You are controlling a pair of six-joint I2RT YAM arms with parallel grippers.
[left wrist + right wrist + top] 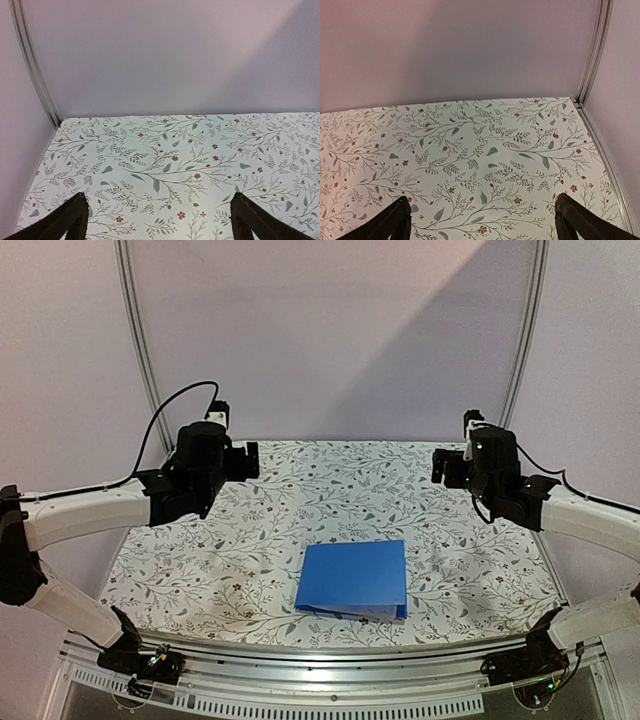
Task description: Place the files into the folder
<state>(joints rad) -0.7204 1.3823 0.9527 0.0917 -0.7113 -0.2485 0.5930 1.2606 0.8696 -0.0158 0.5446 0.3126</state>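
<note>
The blue folder [354, 578] lies closed and flat on the floral tablecloth near the front middle of the table, a thin white edge of paper showing at its near side. No loose files show in any view. My left gripper [243, 460] is raised at the back left, well away from the folder, open and empty; its fingers [70, 220] stand wide apart over bare cloth. My right gripper [447, 468] is raised at the back right, also open and empty, its fingers [580, 220] wide apart over bare cloth.
The floral cloth [200, 560] covers the whole table. Pale booth walls close in the back and sides, with metal corner rails [135, 340] left and right [595, 55]. A metal rail [330, 665] runs along the near edge.
</note>
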